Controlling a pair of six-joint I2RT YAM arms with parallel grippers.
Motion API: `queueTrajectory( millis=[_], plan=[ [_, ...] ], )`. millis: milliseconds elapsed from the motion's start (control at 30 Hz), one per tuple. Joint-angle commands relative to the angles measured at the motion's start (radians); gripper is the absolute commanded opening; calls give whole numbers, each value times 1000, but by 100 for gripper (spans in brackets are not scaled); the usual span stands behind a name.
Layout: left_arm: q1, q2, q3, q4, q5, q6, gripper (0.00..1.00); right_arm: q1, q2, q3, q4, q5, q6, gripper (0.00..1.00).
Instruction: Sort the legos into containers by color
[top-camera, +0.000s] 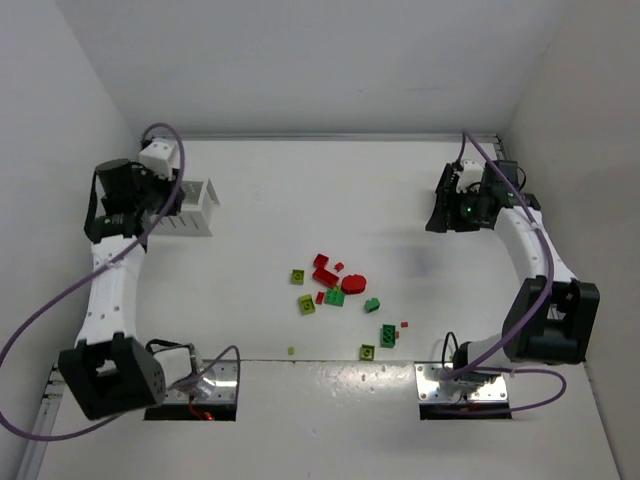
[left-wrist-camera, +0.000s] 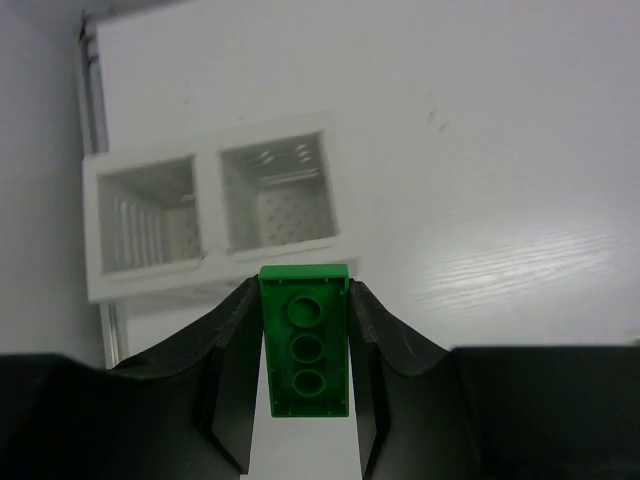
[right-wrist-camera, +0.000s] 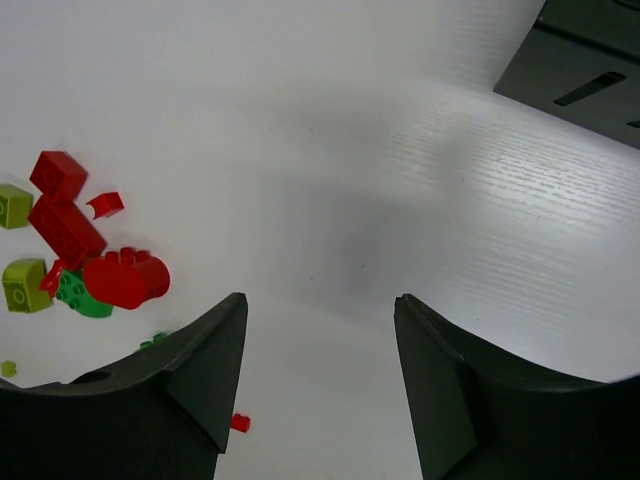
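While left end effector (left-wrist-camera: 303, 300) clamps green brick (left-wrist-camera: 305, 345), long axis faces bin (left-wrist-camera: 209, 200).

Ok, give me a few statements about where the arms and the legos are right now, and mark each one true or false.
1. The left gripper is clamped on a green brick. True.
2. Both compartments of the white bin hold bricks. False: both look empty in the left wrist view.
3. The right gripper is open and holds nothing. True.
4. The round red piece is inside a bin. False: it lies on the table among the loose bricks.
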Motion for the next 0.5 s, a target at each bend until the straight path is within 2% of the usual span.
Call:
queueTrajectory(
  millis=[0,167,267,467],
  plan=[
    [188,104,13,43,123,-11,0,20,18,52,32,-12,17,61],
    [414,374,208,-17,400,-20,0,29,18,42,41,8,17,61],
    [465,478,265,-17,448,-29,0,29,18,41,50,8,17,61],
    [476,528,316,28,504,-39,0,39,18,32,50,19,17,61]
  ],
)
